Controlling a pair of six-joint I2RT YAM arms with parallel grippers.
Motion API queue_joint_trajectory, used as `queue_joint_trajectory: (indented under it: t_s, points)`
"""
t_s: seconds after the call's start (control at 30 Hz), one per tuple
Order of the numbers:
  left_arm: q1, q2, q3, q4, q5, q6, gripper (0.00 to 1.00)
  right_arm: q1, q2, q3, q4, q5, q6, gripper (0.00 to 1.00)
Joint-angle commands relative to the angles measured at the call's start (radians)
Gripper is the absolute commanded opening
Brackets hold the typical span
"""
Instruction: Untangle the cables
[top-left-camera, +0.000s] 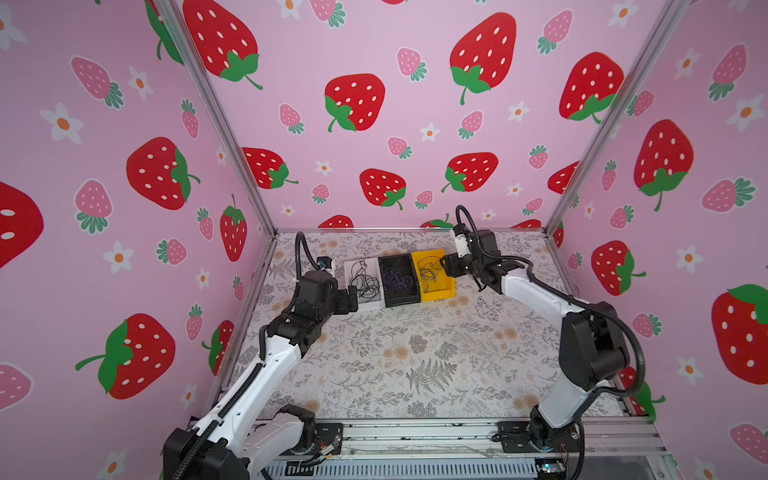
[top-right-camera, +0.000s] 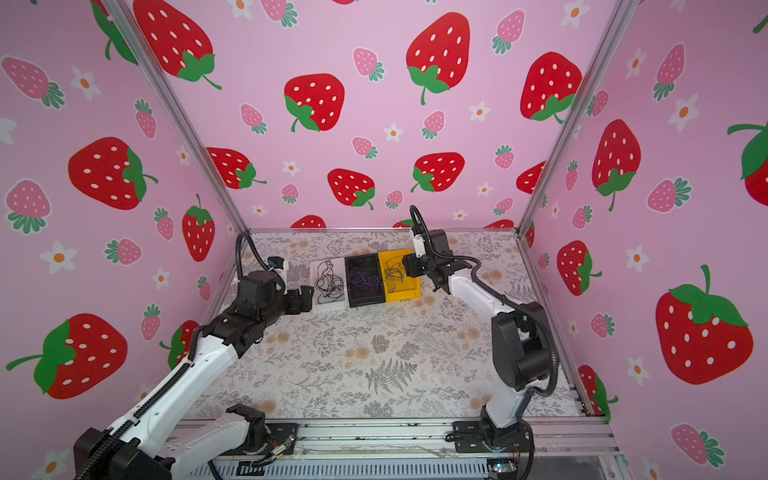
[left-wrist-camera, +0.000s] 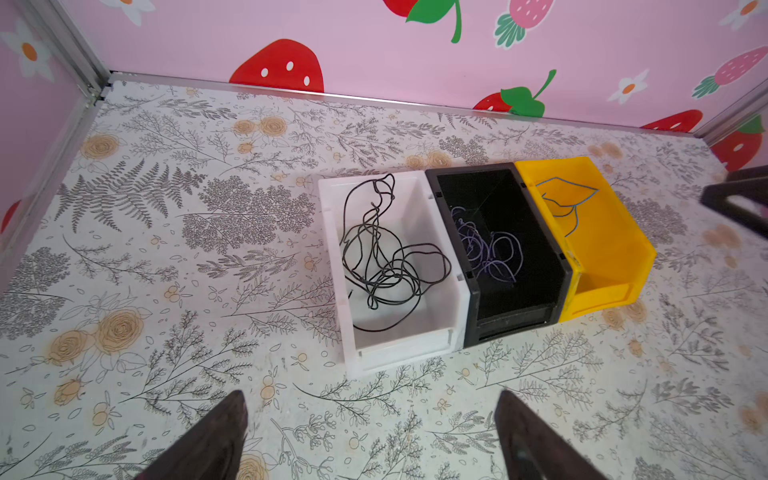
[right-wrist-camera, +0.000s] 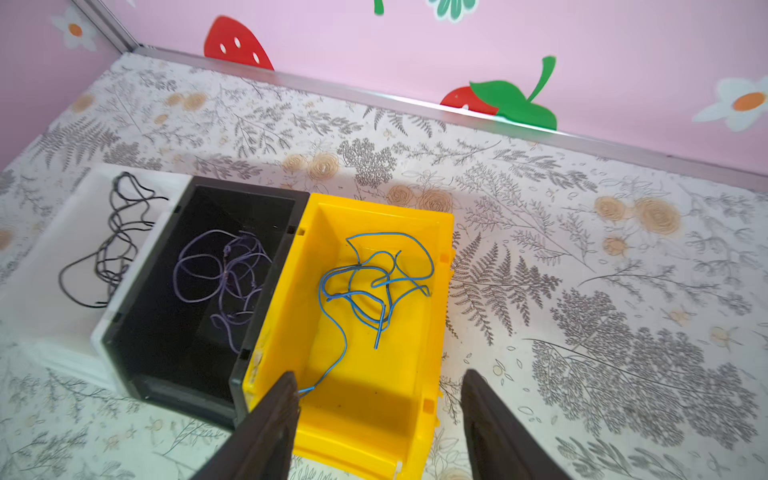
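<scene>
The left gripper (left-wrist-camera: 372, 399) is hovering over the flowered table (left-wrist-camera: 166, 208) to the left of the black bin (left-wrist-camera: 511, 320) and nearer the robot than it, its jaws standing wide apart with nothing between them.

A white bin (left-wrist-camera: 399, 351) is sitting against the black bin's left wall. The black cable (left-wrist-camera: 386, 266) is lying inside it in loose, overlapping loops, one loop leaning up against its back wall.

The purple cable (right-wrist-camera: 224, 274) is curling on the floor of the black bin itself, all of it within the walls.

A yellow bin (right-wrist-camera: 365, 407) is pressing against the black bin's right wall. The blue cable (right-wrist-camera: 357, 293) is resting in it, bunched toward the back. One strand is trailing forward.

The right gripper (right-wrist-camera: 380, 376) is hanging over the yellow bin's front end, to the right of the black bin. Its jaws are parted and gripping nothing, and the trailing end of the blue cable is lying below one finger (right-wrist-camera: 286, 390).
</scene>
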Motion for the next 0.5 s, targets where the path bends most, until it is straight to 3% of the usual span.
queue_joint_trajectory:
  t_s: [0.0,0.03,0.07,0.13,0.3,0.47]
  points:
    - [0.010,-0.043,-0.070,0.113,-0.098,0.065,0.98,-0.013,-0.103,-0.104,0.093,0.091,-0.100,0.75]
    - [0.015,-0.050,-0.098,0.149,-0.119,0.081,0.99,-0.018,-0.145,-0.155,0.133,0.128,-0.115,0.84]
    - [0.020,-0.055,-0.118,0.179,-0.129,0.099,0.99,-0.021,-0.183,-0.208,0.173,0.173,-0.115,1.00]
    - [0.027,-0.060,-0.168,0.250,-0.171,0.131,0.99,-0.042,-0.283,-0.348,0.291,0.306,-0.065,0.99]
    - [0.065,-0.046,-0.354,0.527,-0.323,0.142,0.99,-0.124,-0.490,-0.682,0.553,0.369,-0.003,0.99]
    - [0.107,0.103,-0.373,0.649,-0.347,0.150,1.00,-0.197,-0.415,-0.808,0.625,0.513,-0.029,0.99]
